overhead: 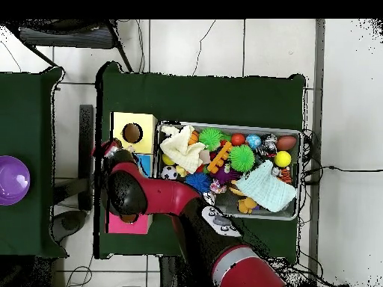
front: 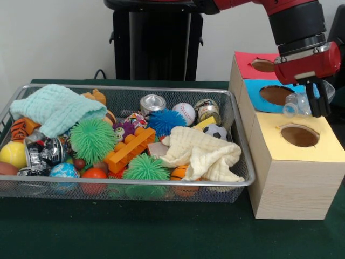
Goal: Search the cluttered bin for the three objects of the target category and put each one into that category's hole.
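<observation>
- Nearest us, the wooden box (front: 294,178) with its yellow-topped hole (front: 299,136) sits just beside the wire bin (front: 237,135).
- Beside the blue hole (front: 276,95), the gripper (front: 312,102) has its fingers clamped on a clear crumpled plastic bottle (front: 296,104).
- Balls, cans and cloths fill the bin.

We see a silver wire-mesh bin (front: 241,178) on a dark green tablecloth (front: 108,232). Inside it lie a mint-green cloth (front: 54,108), a pale yellow cloth (front: 207,154), two bright green spiky balls (front: 92,139), a blue spiky ball (front: 164,121), an orange block (front: 128,151), a white baseball with red stitching (front: 185,112), a black-and-white soccer ball (front: 216,131) and a plain yellow ball (front: 12,154). The light wooden box (front: 291,186) has red, blue and yellow tops. We see the red and black gripper (front: 315,102) around a clear plastic object (front: 296,103).
</observation>
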Robot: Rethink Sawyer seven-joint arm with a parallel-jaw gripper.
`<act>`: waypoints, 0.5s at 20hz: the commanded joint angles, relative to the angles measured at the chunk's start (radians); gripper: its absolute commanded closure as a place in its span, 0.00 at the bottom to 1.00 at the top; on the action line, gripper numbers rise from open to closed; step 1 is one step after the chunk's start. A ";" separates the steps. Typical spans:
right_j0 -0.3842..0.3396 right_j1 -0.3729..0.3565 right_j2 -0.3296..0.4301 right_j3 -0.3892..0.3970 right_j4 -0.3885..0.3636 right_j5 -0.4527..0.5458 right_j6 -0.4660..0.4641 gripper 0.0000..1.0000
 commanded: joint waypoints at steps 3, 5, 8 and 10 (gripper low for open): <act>-0.030 0.023 0.004 0.091 0.019 0.097 0.180 1.00; -0.030 0.023 0.016 0.111 0.024 0.104 0.191 1.00; -0.032 0.013 0.027 0.131 0.029 0.119 0.194 1.00; -0.031 0.005 0.029 0.140 0.032 0.124 0.196 1.00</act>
